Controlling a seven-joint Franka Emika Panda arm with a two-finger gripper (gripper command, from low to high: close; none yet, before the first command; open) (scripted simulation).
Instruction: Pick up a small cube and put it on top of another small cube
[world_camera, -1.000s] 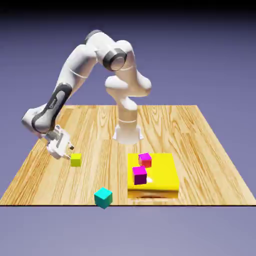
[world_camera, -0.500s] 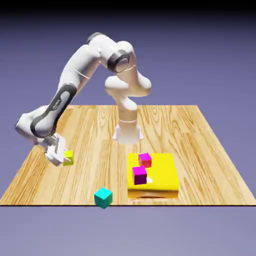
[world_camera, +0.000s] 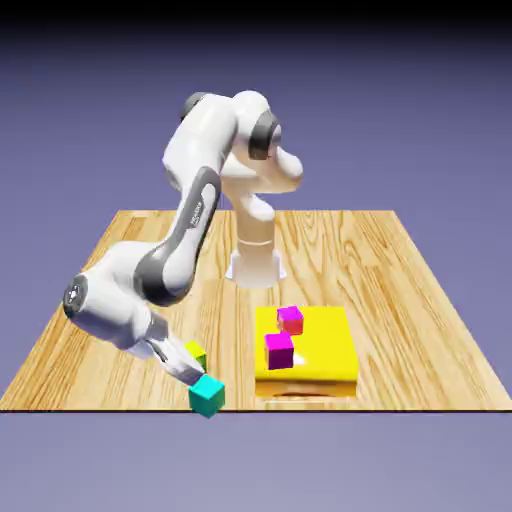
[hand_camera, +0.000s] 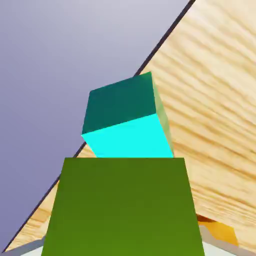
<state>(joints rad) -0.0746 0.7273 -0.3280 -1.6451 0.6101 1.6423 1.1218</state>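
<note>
The gripper (world_camera: 190, 366) has its jaws squeezed on the lime cube (world_camera: 196, 353), just above the teal cube (world_camera: 207, 396) by the table's (world_camera: 400, 270) front edge.

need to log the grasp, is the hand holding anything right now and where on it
The hand holds the lime cube, which fills the space between its fingertips in the hand view. The contact faces are hidden, presumably two opposite sides. The teal cube sits just ahead.

The arm has swung from the table's left side (exterior view) toward the near edge. The gripper (world_camera: 190, 366) now carries the lime cube (world_camera: 196, 354), previously on the table, just beside the teal cube (world_camera: 207, 396).
</note>
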